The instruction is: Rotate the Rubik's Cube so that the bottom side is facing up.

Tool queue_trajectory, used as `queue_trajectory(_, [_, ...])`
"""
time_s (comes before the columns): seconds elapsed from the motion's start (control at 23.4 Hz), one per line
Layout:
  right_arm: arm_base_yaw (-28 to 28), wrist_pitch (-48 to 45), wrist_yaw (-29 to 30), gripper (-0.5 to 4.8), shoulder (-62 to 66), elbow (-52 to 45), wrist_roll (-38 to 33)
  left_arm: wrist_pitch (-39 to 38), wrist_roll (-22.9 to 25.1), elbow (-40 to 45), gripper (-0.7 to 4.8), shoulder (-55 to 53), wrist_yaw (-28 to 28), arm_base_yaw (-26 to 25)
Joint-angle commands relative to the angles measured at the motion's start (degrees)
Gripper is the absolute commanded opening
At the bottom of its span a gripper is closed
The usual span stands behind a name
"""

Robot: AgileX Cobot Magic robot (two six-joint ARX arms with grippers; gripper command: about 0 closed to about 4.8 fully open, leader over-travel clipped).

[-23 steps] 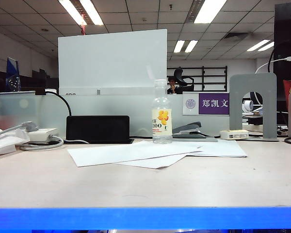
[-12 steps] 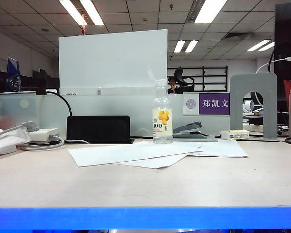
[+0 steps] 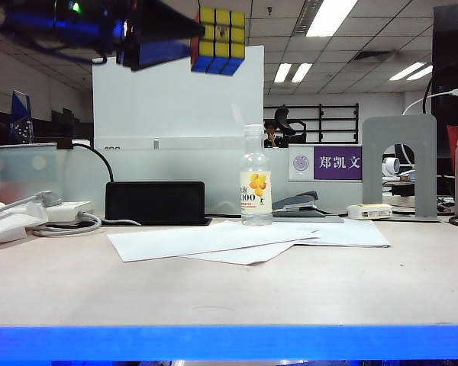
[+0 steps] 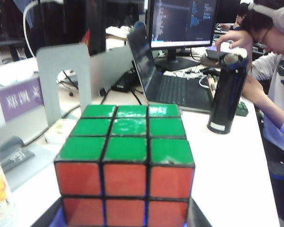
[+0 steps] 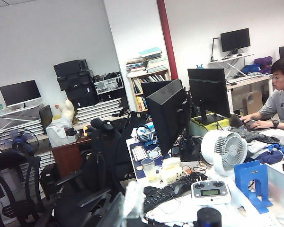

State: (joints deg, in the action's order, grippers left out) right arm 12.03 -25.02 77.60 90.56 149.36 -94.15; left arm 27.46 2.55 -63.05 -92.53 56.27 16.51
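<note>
High above the counter (image 3: 214, 290), left pincer (image 3: 189, 36) grasps the Rubik's Cube (image 3: 218, 40); right pincer unseen, clenched

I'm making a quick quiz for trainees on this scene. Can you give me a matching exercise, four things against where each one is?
Things:
1. Rubik's Cube
2. bottle
3. stapler
4. sheets of paper

Places:
A. lying flat on the table, in front of the bottle
B. high above the table, held in the left pincer
C. standing upright mid-table
D. just right of the bottle

Pairs: 1-B, 2-C, 3-D, 4-A
</note>
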Motion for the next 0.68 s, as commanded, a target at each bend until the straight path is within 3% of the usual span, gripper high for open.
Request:
queue_trajectory(0.04, [0.0,-0.5,-0.5,-0.09,-0.2,0.2,-0.3,8.9,0.0,3.5,-0.06,0.3,0.2,0.5])
queue_trajectory(0.51, [0.0,-0.5,0.5,-0.09,-0.2,0.1,-0.3,24.3,0.4,9.2,-0.06,-10.5,-0.2,9.2])
queue_trajectory(0.68, [0.0,-0.5,0.5,-0.09,-0.2,0.1,-0.3,25.5,0.5,9.2,-0.06,-15.5,-1.1,8.8])
